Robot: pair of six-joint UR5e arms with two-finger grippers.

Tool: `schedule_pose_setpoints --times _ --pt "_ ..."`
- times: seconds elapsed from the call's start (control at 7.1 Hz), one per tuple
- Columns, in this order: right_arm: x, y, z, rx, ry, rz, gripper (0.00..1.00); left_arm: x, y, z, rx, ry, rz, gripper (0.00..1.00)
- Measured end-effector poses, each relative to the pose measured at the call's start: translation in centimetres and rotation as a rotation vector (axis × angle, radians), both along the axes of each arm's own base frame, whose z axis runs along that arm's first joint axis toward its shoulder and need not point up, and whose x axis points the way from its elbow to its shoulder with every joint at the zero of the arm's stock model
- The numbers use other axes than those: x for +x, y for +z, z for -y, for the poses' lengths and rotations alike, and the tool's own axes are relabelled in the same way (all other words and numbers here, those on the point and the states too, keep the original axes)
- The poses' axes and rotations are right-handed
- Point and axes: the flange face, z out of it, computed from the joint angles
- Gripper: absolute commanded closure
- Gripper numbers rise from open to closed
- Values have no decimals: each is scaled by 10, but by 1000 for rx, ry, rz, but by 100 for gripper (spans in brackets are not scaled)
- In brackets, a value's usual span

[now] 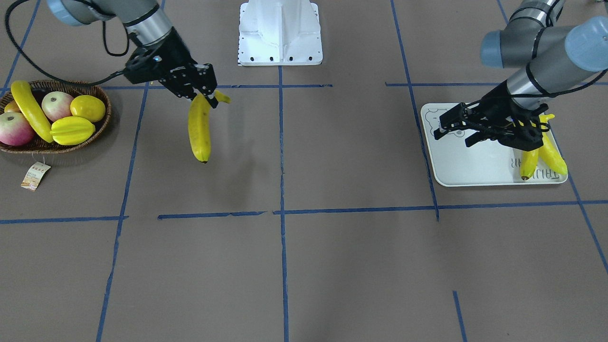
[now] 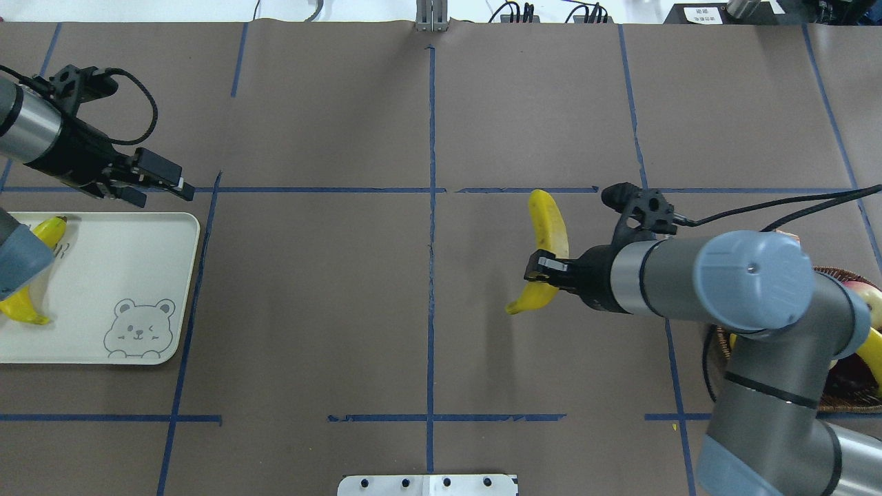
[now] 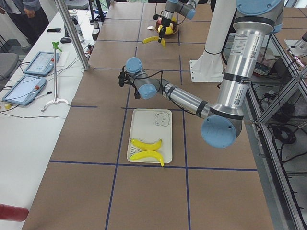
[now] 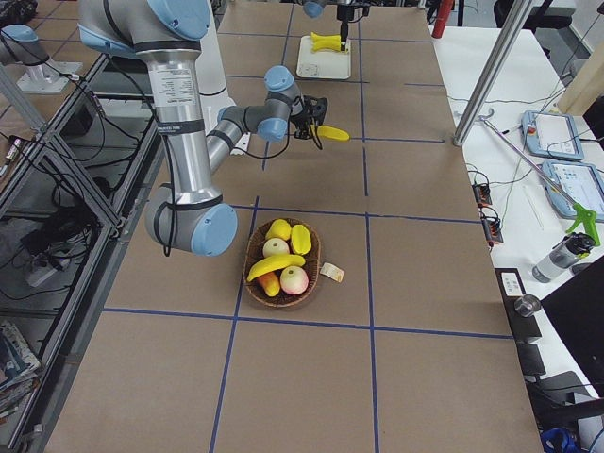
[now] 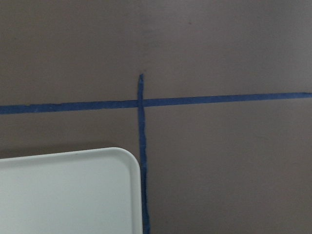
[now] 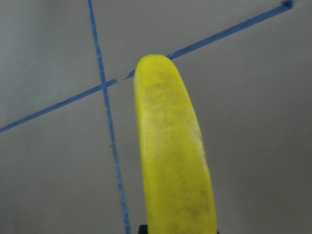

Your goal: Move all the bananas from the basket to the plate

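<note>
Brown paper crossed with blue tape (image 1: 281,142) covers the counter (image 1: 332,266) I'm working over. Starting at the plate (image 1: 470,166): two bananas (image 3: 146,155) lie close together on it, along the end away from its bear print (image 2: 138,327). Just above the plate's bear-print end I have the left tool (image 1: 452,137) hanging clear of the surface, fingers spread and nothing between them. Its wrist camera looks down on one rounded corner of the plate and the tape beside it.

Farther from the plate, out over bare counter, the right tool (image 1: 204,97) is clenched on a third banana (image 1: 199,128) near its stem end. That banana is off the counter, its faint shadow on the paper, and it hangs between plate and basket, closer to the basket.

Farthest from the plate, at the opposite end of the counter, the basket (image 1: 71,148) holds the fourth banana (image 1: 31,116). It lies among two pink-flushed apples (image 1: 57,105), with a starfruit (image 1: 72,130) and a lemon-like fruit (image 1: 88,108) beside it. A paper tag (image 1: 35,175) on a string lies on the counter just outside the basket's rim.
</note>
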Motion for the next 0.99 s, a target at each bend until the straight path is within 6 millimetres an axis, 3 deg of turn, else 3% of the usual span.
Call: schedule_pose_setpoints --times 0.28,0.42,0.7,0.99 --pt "-51 -39 -9 -2 26 7 96 65 -77 -12 -94 5 -72 0" --pt "-66 -48 -11 1 41 21 96 80 -103 -17 -128 -5 -98 0" --pt "-91 -55 -14 23 79 117 96 109 -145 -32 -175 -11 -139 0" --pt "-110 -55 -19 41 77 212 96 135 -169 -48 -183 -19 -158 0"
